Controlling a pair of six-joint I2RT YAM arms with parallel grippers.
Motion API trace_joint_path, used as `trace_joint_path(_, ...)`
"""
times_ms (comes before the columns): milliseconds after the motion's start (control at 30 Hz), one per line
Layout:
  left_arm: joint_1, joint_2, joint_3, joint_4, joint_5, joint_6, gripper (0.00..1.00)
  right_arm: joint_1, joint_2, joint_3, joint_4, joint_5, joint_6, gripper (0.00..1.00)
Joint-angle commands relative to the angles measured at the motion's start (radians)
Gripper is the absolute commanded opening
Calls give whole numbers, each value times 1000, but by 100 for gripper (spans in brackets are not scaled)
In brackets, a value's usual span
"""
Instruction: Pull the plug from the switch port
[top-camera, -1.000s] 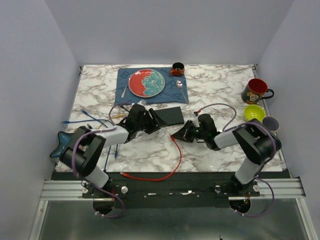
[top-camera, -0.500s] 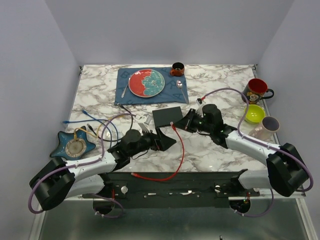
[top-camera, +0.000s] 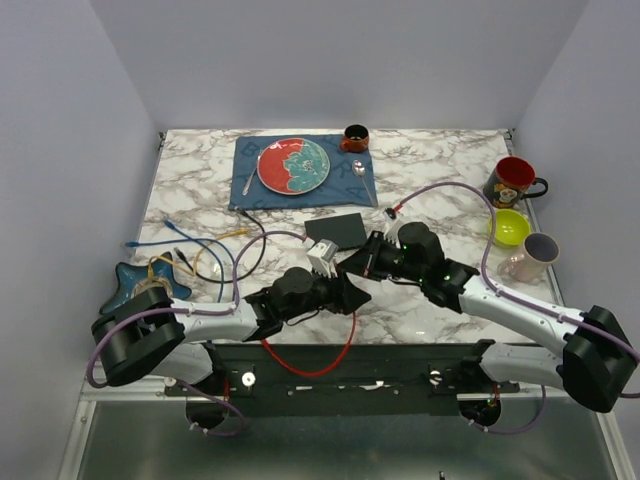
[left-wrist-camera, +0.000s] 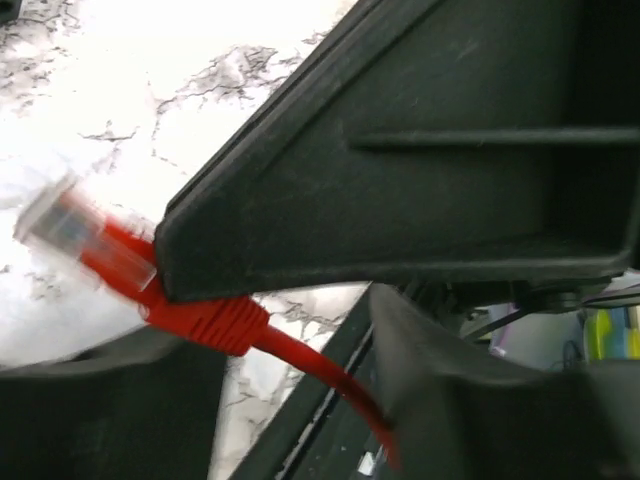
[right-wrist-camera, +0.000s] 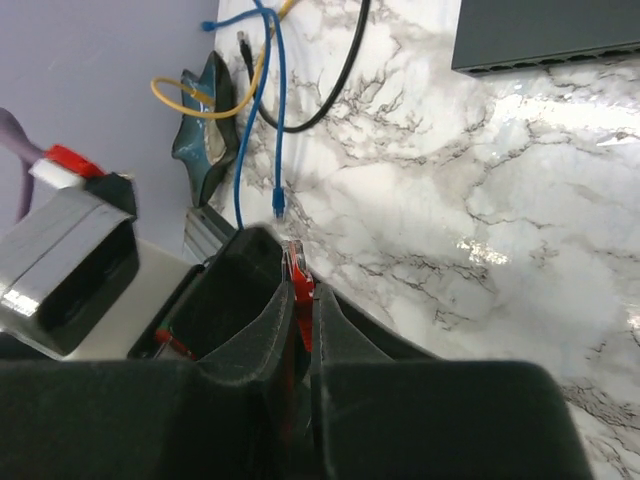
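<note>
The switch (top-camera: 338, 229) is a flat dark box at mid table; its socket edge shows in the right wrist view (right-wrist-camera: 545, 40). The red plug (right-wrist-camera: 301, 285) is pinched between my right gripper's (right-wrist-camera: 300, 290) shut jaws, clear of the switch. In the top view the right gripper (top-camera: 353, 263) hovers just in front of the switch. My left gripper (top-camera: 346, 293) sits right beside it. In the left wrist view the plug (left-wrist-camera: 110, 260) sticks out from under a right finger, and its red cable (left-wrist-camera: 310, 365) runs between my left gripper's (left-wrist-camera: 285, 335) parted jaws.
A plate (top-camera: 293, 165) lies on a blue placemat (top-camera: 250, 185), with an orange cup (top-camera: 355, 137) behind. A red mug (top-camera: 512, 182), green bowl (top-camera: 508, 226) and lilac cup (top-camera: 532, 252) stand at right. Blue, yellow and black cables (top-camera: 215, 250) and a star dish (top-camera: 140, 285) lie at left.
My right gripper has drawn back from the switch's front edge with the red plug. My left gripper has shifted right, close up to it. The red cable's slack has bunched nearer the table's front.
</note>
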Motion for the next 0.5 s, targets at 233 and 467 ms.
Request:
trace_joint_path(233, 1, -438, 67, -518, -407, 35, 0, 6, -326, -7, -222, 407, 4, 55)
trace_joint_path(467, 313, -609, 332, -1069, -561, 70, 0, 4, -485, -64, -245, 548, -45, 57)
